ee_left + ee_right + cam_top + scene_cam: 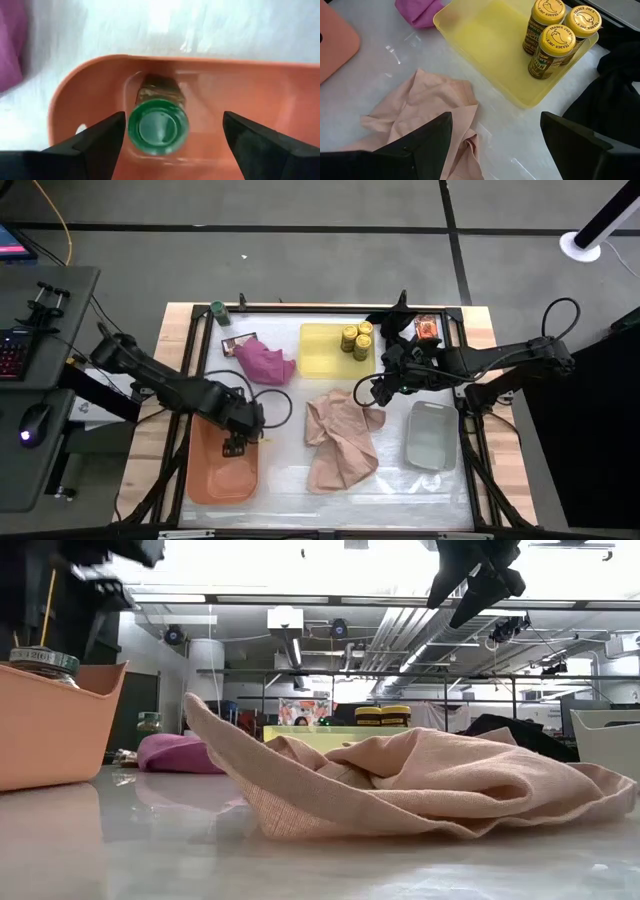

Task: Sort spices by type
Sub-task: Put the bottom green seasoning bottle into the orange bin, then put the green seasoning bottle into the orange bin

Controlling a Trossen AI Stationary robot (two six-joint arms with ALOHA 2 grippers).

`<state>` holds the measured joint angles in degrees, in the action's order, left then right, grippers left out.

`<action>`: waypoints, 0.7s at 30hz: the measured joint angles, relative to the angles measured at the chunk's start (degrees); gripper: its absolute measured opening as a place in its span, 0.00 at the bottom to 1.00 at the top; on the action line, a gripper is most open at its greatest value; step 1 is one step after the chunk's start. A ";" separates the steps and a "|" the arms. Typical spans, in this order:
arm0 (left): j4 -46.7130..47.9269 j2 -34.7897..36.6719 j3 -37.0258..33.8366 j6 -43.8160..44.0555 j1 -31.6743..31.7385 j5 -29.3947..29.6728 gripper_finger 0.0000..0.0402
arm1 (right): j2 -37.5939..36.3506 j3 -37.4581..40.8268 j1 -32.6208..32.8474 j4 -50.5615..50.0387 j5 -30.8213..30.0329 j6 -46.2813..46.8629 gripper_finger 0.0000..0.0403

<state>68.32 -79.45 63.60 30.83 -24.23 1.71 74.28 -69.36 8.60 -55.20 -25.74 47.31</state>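
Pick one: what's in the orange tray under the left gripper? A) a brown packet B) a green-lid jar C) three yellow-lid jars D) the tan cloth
B: the left wrist view shows one green-lid jar standing in the orange tray, between the open fingers of the left gripper and not gripped; the yellow-lid jars sit in the yellow tray.

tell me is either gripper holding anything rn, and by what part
Nothing is held. The left gripper stands open over the green-lidded jar in the orange tray, fingers apart from it. The right gripper is open and empty.
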 joint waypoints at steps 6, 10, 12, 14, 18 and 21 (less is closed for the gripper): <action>-0.91 8.30 0.90 9.72 -2.11 3.08 0.79 | -0.02 0.00 0.00 -0.02 2.29 -1.17 0.74; -5.65 13.99 0.89 15.82 -4.24 11.29 0.78 | -0.01 0.00 0.00 0.89 2.40 -0.82 0.74; -10.03 16.36 0.91 16.66 -4.69 16.80 0.77 | 0.00 0.02 0.00 2.88 2.43 -0.80 0.74; -14.57 18.35 0.90 15.42 -4.11 20.31 0.76 | -0.01 0.02 -0.26 5.24 2.06 0.89 0.74; -21.72 20.54 0.91 8.80 0.32 21.38 0.73 | 0.30 0.00 -4.31 7.03 1.34 10.83 0.74; -23.68 20.86 0.91 2.80 4.51 21.46 0.72 | 1.28 0.02 -9.36 7.23 3.10 14.63 0.74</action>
<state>44.64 -58.59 64.51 33.63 -19.72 23.16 75.56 -69.34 -0.76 -47.97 -22.64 61.94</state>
